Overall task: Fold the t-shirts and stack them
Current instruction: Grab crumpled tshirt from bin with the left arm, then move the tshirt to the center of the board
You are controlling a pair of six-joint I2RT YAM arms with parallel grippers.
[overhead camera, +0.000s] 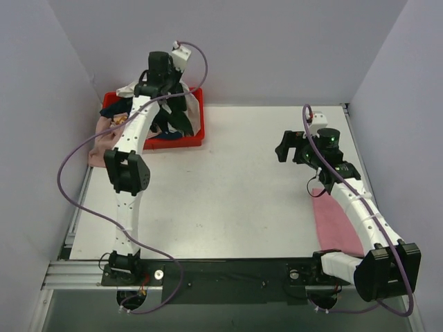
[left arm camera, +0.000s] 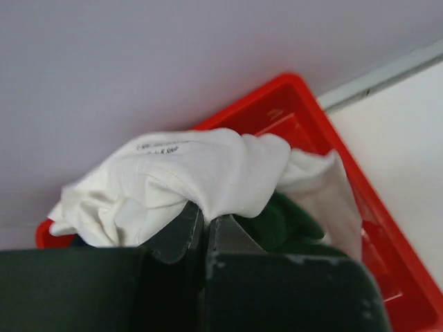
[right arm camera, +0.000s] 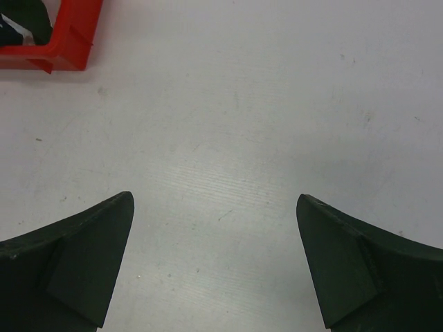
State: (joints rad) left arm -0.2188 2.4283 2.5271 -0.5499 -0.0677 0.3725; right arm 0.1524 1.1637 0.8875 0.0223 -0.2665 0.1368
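My left gripper [overhead camera: 158,84] is over the red crate [overhead camera: 196,131] at the back left, shut on a fold of the white t-shirt with dark green parts [left arm camera: 201,173]; its fingertips [left arm camera: 185,225] pinch the white cloth. The white and green cloth [overhead camera: 181,104] hangs from it into the crate. Navy cloth [overhead camera: 114,107] lies in the crate's left part. A dusty pink t-shirt [overhead camera: 100,138] hangs over the crate's left side. A folded pink t-shirt [overhead camera: 333,223] lies flat at the right, partly under my right arm. My right gripper [overhead camera: 285,146] is open and empty above bare table [right arm camera: 228,159].
The crate's corner shows at the top left of the right wrist view [right arm camera: 66,38]. Grey walls close in the table at the back and both sides. A metal rail [overhead camera: 76,207] runs along the table's left edge.
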